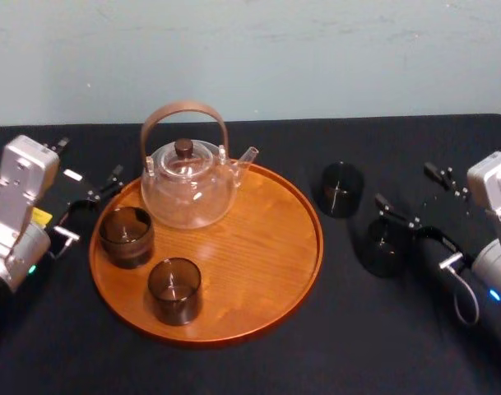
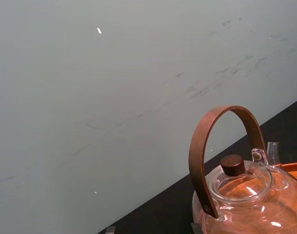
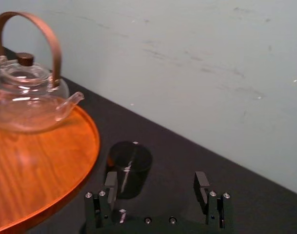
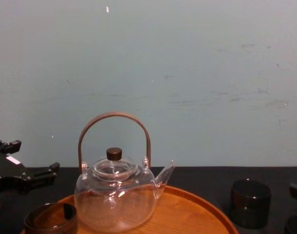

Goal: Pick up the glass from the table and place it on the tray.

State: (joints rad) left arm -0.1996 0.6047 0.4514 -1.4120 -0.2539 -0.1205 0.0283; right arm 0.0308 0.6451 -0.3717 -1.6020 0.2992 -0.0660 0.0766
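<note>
- Orange-brown wooden tray (image 1: 262,247), round and low-rimmed, is lying in the middle of the black desk (image 1: 357,346).
- Clear glass teapot (image 1: 188,185) with a bent wooden handle and a dark lid knob is standing upright on the tray's 12 o'clock side, its spout pointing toward 2 o'clock.
- Two dark smoky glasses are standing upright on the tray. The rear tray glass (image 1: 127,236) is at 9 o'clock, just beside the teapot. The front tray glass (image 1: 174,290) is at 7 o'clock, near the rim.
- Two more dark glasses are standing on the desk, off the tray. The far glass (image 1: 341,189) is at the tray's 2 o'clock, just outside the rim. The near glass (image 1: 383,245) is at 3 o'clock, a little farther out.
- Right tool (image 1: 404,185) is hanging over the desk at the tray's 3 o'clock side, its fingers (image 3: 202,183) standing apart and gripping nothing.
- In the right wrist view the far glass is sitting just beyond the fingertips, in line with the tray-side finger rather than centred. Whether it is touching that finger I cannot tell.
- The near glass is sitting just beside the right tool, toward 6 o'clock.
- Left tool (image 1: 94,206) is hanging by the tray's 9 o'clock rim, fingers apart and empty.
</note>
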